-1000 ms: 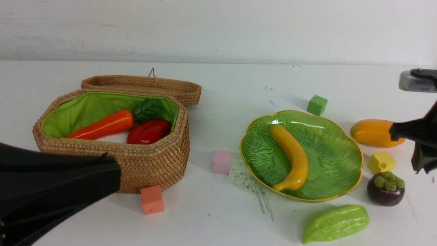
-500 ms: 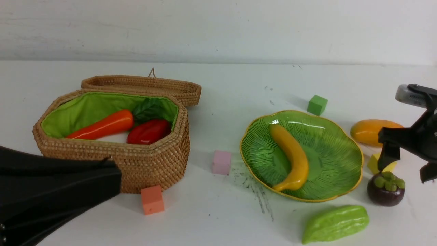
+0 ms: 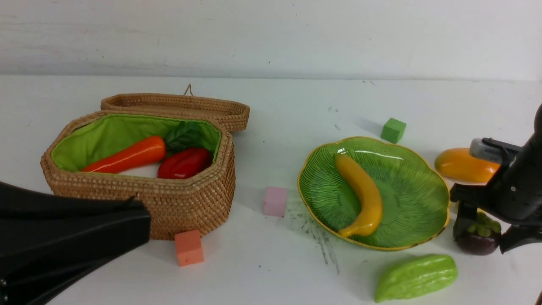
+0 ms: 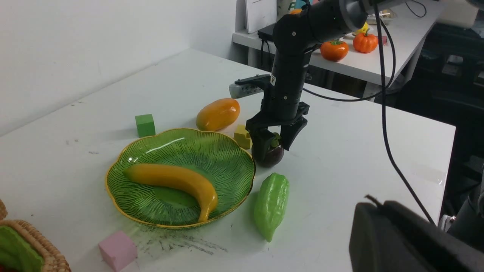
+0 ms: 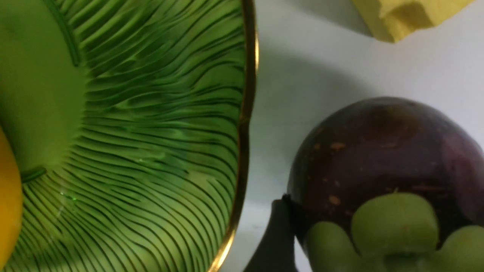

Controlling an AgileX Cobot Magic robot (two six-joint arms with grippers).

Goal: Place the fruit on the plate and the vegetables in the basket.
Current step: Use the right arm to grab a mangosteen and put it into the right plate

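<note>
On the right gripper (image 3: 482, 239) the jaws stand apart astride the mangosteen (image 4: 270, 158), which sits on the table (image 3: 275, 106) just beside the plate (image 3: 423, 169); those of the left gripper (image 3: 144, 223) are shut, high before the basket (image 3: 190, 203). Only the banana (image 3: 362, 195) lies on the plate, and the carrot (image 3: 127, 156), pepper (image 3: 184, 163) and radish (image 3: 139, 170) are in the basket. By my reckoning the mango (image 3: 459, 165), mangosteen and gourd (image 3: 417, 277) are left to sort.

You have three fruits (image 3: 360, 199) (image 3: 459, 165) (image 3: 476, 245), four vegetables (image 3: 127, 156) (image 3: 183, 163) (image 3: 144, 170) (image 3: 416, 277), four foam cubes (image 3: 393, 130) (image 3: 275, 201) (image 3: 189, 247) (image 4: 242, 136), one plate (image 3: 406, 186) and one basket (image 3: 190, 203) on the tabletop (image 3: 271, 110).
</note>
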